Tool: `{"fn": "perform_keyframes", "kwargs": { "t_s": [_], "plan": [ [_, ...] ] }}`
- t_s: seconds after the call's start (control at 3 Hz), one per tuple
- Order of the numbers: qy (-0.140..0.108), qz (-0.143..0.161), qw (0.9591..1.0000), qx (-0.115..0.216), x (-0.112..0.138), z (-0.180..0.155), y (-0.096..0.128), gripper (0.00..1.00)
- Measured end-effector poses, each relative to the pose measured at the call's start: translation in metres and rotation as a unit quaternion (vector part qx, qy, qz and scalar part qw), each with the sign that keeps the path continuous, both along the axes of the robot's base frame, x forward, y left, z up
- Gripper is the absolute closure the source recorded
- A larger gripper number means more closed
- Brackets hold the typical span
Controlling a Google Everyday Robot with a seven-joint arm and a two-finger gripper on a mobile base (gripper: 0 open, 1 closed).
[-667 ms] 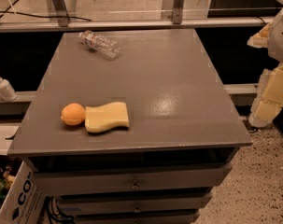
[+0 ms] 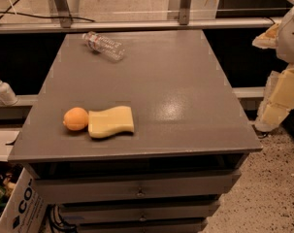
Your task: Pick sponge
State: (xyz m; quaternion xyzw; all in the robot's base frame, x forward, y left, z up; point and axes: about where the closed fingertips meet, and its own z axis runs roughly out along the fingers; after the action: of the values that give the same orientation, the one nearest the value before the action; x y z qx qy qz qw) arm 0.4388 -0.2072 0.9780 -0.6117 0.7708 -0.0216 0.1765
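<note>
Pick not begun: the sponge [image 2: 111, 121] lies on the bench [image 2: 185, 81] touching the orange [image 2: 75, 119], well apart from the gripper [image 2: 282, 89], seemingly empty; its jaws are fully open

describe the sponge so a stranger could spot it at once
On the grey tabletop, look at the front left area, far from the gripper beyond the right edge. The sponge lies flat there, touching the orange fruit on its left. It is the pale yellow block with wavy long sides, not the round ball.
</note>
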Motion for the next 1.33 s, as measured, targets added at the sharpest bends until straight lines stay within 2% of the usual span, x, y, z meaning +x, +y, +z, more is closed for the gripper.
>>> {"fn": "perform_keyframes", "kwargs": {
  "t_s": [0.33, 0.67, 1.0, 1.33],
  "plan": [
    [-0.001, 0.036, 0.9984, 0.043, -0.004, -0.009, 0.026, 0.0],
    [0.005, 0.081, 0.9916, 0.101, -0.009, -0.024, 0.068, 0.0],
    [0.015, 0.117, 0.9799, 0.161, -0.021, -0.037, 0.118, 0.0],
    [0.015, 0.117, 0.9799, 0.161, -0.021, -0.037, 0.118, 0.0]
  ]
}}
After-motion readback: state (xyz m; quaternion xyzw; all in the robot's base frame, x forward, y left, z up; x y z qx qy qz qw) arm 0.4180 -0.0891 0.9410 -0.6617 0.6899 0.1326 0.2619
